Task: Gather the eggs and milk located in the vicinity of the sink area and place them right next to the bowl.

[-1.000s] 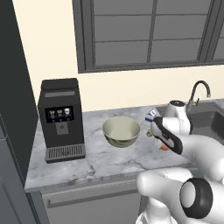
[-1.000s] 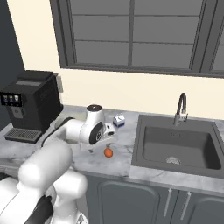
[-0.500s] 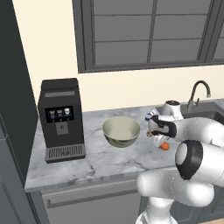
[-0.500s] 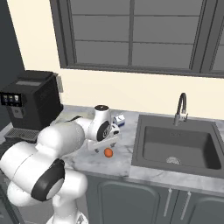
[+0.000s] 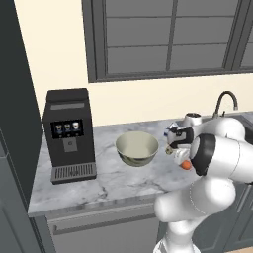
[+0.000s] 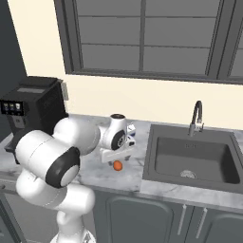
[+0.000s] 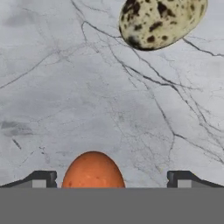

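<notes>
Orange-brown egg is lying on the marble counter, sitting squarely between the two finger tips at the bottom of the hand view. Jaws are standing wide apart — clear gap on each side of the egg, nothing gripped. Gripper is pointing down at the counter, low over it.

Spotted egg is lying further along the counter in the hand view, near the top edge, well apart from the orange one and partly cut off by the frame.

In the right base view the orange-brown egg is showing just under the hand, on the counter strip left of the sink. In the left base view it is peeking out at the arm's edge, to the right of the bowl.

Milk carton is standing just behind the hand, mostly hidden by it — a bit of white and blue is visible. In the left base view a sliver of it is showing just left of the hand.

Bowl is sitting upright mid-counter, between the coffee machine and the arm, apart from both eggs. Faucet is standing at the back rim of the sink. Coffee machine is standing at the far left against the wall.
</notes>
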You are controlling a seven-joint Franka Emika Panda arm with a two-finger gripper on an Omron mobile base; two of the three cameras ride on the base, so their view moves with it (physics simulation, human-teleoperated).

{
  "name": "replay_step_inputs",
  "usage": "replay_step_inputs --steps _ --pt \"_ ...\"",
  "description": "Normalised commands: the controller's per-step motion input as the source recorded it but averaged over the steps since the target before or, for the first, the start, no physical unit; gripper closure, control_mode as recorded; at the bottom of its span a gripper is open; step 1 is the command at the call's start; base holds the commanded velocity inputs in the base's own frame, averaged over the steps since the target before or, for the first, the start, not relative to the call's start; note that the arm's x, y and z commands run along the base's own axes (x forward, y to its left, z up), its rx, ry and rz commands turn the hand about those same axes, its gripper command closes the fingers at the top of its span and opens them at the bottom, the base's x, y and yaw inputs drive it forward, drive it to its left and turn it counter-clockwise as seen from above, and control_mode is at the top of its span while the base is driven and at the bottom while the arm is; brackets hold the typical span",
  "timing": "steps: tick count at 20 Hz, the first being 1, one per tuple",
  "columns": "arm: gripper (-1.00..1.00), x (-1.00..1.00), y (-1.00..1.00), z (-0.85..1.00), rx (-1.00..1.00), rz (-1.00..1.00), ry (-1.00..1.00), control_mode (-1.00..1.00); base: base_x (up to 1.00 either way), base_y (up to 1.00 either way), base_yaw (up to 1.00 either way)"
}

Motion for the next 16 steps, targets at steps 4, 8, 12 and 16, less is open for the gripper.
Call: replay_step_inputs --steps 4,8,12,16 --pt "-1.00 -0.04 0.00 -0.09 0.00 0.00 0.01 -1.00 0.00 0.00 0.00" --pt "-1.00 -0.08 0.00 -0.12 0.00 -0.03 0.08 -1.00 0.00 0.00 0.00" --pt "-1.00 -0.12 0.00 -0.24 0.00 -0.02 0.13 -1.00 0.00 0.00 0.00" --pt "-1.00 -0.01 0.00 -0.23 0.00 -0.02 0.09 -1.00 0.00 0.00 0.00"
